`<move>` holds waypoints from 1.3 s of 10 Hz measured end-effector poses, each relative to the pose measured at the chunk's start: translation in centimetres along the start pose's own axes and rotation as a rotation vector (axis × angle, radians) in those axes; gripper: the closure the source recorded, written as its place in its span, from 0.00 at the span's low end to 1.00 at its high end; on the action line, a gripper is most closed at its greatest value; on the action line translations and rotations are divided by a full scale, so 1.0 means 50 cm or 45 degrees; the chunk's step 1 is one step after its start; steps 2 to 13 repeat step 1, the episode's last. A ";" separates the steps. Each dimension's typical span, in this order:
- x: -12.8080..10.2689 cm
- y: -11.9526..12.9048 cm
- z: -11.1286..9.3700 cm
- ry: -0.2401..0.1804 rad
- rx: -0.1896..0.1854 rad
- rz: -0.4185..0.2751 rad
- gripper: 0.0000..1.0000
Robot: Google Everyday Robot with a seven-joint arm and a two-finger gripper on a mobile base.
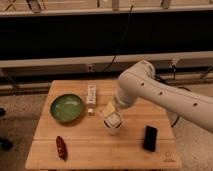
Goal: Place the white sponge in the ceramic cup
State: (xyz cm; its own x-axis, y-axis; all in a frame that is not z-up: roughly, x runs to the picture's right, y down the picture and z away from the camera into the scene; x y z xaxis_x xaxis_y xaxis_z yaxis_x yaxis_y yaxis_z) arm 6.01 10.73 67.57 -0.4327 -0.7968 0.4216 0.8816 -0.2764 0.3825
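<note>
A white ceramic cup (114,125) stands upright near the middle of the wooden table (90,150). The white arm reaches in from the right and bends down over it. My gripper (112,113) is at the arm's lower end, right above the cup's mouth. A pale, yellowish-white sponge (108,108) shows at the gripper's left side, just above the cup's rim. I cannot tell whether the gripper holds the sponge or whether the sponge rests on the cup.
A green bowl (66,107) sits at the left of the table. A white tube-like object (91,94) lies behind the cup. A red chili pepper (61,147) lies at the front left. A black flat device (150,138) lies right of the cup.
</note>
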 end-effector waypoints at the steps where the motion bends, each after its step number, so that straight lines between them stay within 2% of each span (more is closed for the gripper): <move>1: 0.000 0.000 0.015 -0.003 0.002 -0.006 0.20; 13: 0.000 0.000 0.015 -0.003 0.002 -0.006 0.20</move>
